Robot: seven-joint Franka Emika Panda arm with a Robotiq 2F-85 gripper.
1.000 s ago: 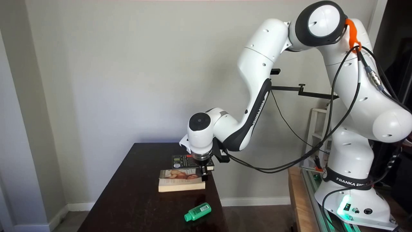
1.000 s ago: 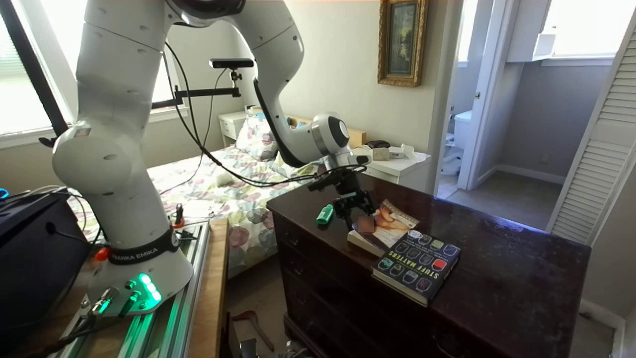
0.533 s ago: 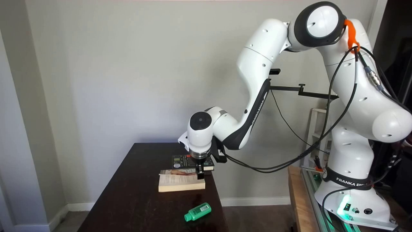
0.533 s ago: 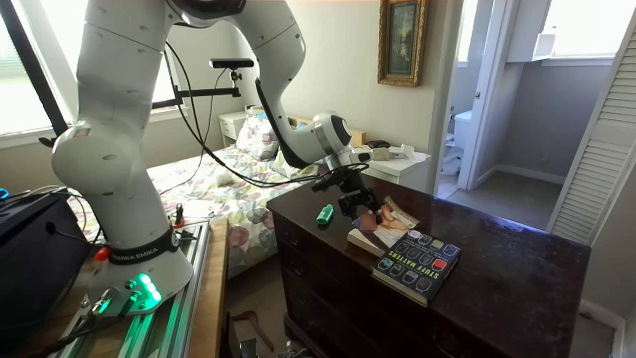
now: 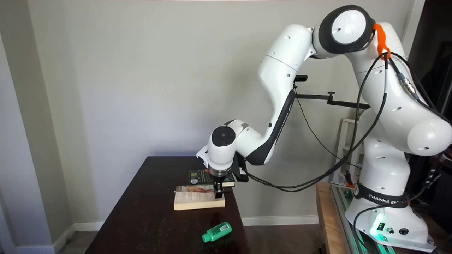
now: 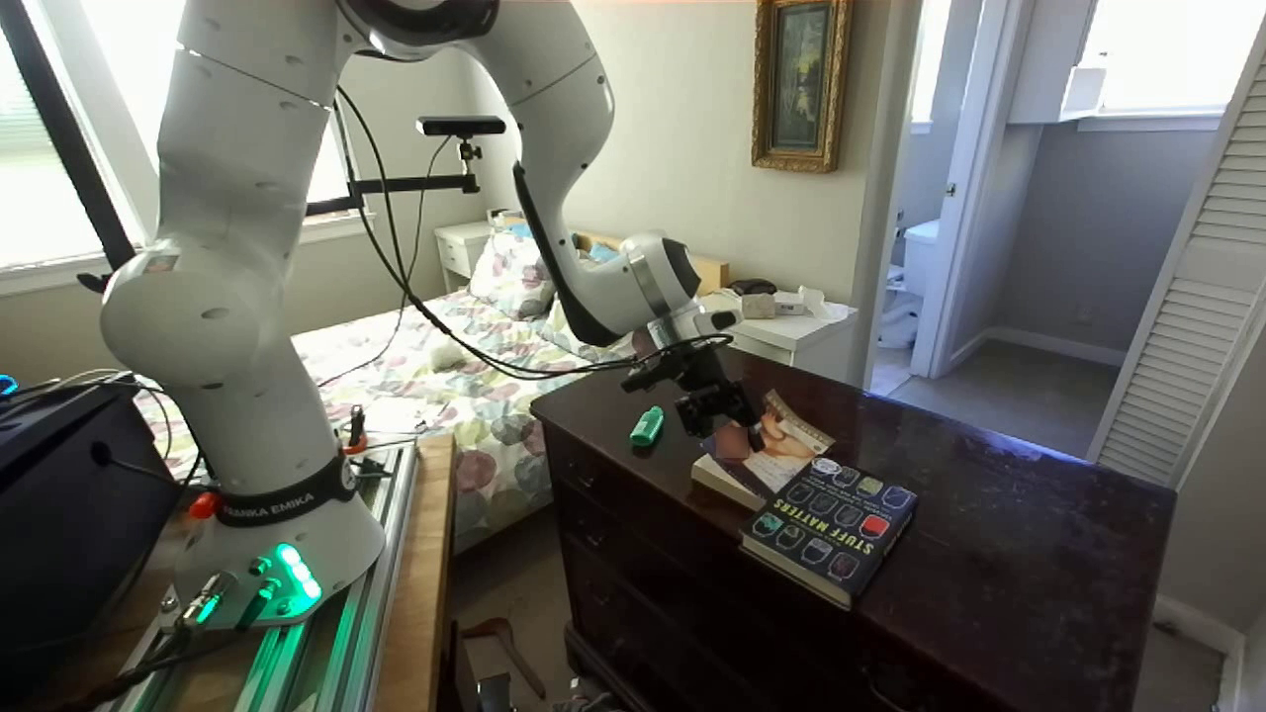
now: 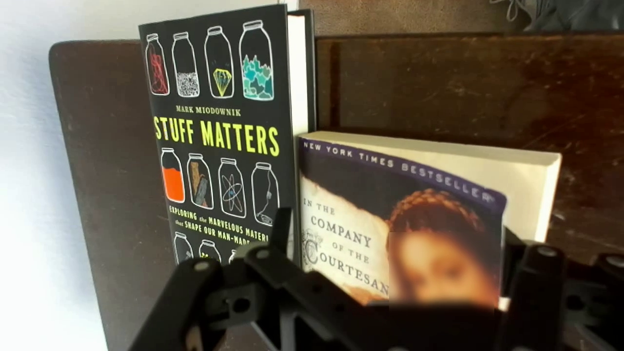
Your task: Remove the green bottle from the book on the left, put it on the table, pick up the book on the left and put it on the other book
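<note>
The green bottle (image 5: 217, 231) lies on its side on the dark brown table (image 5: 152, 215), apart from both books; it is outside the wrist view. The book on the left (image 6: 788, 445), a cream-edged paperback, rests flat with its cover curling up a little. Close beside it is the other book (image 6: 831, 529), dark with jar drawings and yellow lettering. Over the paperback my gripper (image 7: 396, 229) stands open and points down. In the wrist view one finger (image 7: 282, 229) shows near the seam between the books, the opposite one at the paperback's far side. Whether they touch it, I cannot tell.
The table's near edge (image 6: 653, 494) runs close to both books. A bed (image 6: 396, 346) and a white nightstand (image 6: 791, 331) stand behind the table. Black cables (image 5: 300, 185) hang along the arm.
My gripper has shifted away from the bottle side and further over the paperback, then dropped slightly. The bottle and both books lie where they were.
</note>
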